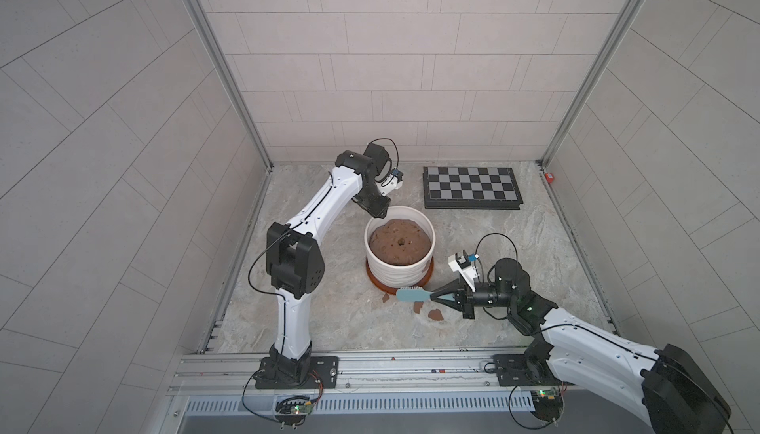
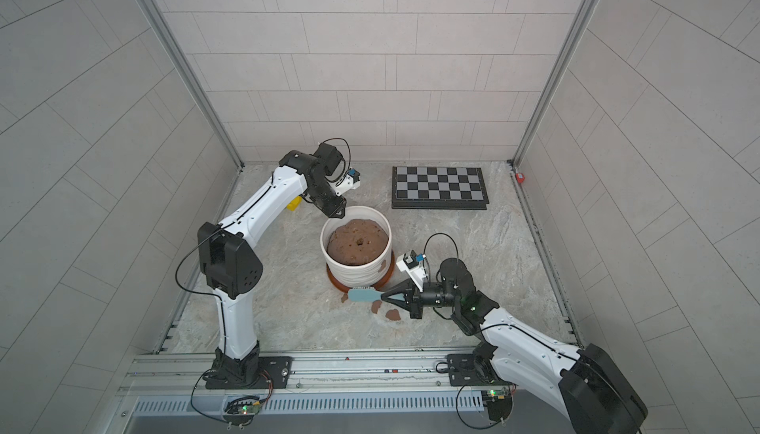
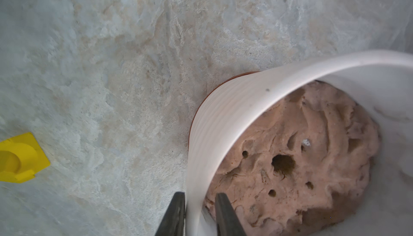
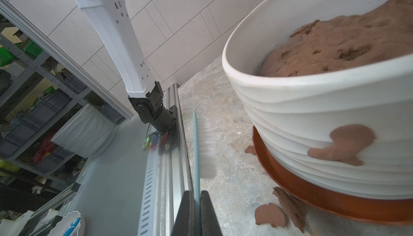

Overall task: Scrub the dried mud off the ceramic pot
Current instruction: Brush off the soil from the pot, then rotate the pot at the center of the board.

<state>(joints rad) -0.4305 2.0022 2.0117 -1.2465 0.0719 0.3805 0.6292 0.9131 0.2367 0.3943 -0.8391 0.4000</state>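
The ceramic pot [image 1: 395,273] stands on an orange-brown saucer [image 1: 382,286] near the middle of the bench [image 1: 329,329]. One blotch of dried mud [image 4: 344,144] clings low on its ribbed wall, on the side facing the right arm. Loose flakes [image 1: 436,314] lie on the bench just off the saucer, toward the front edge.

The right gripper [image 4: 196,192] pinches the flat blue handle of the brush [image 1: 413,295]. The bristles [image 4: 206,147] face the pot but stand apart from it. To scrub well, the head likely needs drawing back toward the right arm, raising to the blotch's height, then pressing in and stroking along the ribs (across them the bristles would probably skip).

The left gripper [image 3: 200,194] straddles the pot's far rim with its fingers [image 3: 176,212] spread and a gap on the soil side. Closing on the rim first should stop the pot sliding or turning on the saucer.

The right wrist view gives the blotch's full outline and the bristles' clearance; in a top view the blotch is only a sliver at the pot's edge [image 2: 381,265]. Only the left wrist view shows the gap at the rim.
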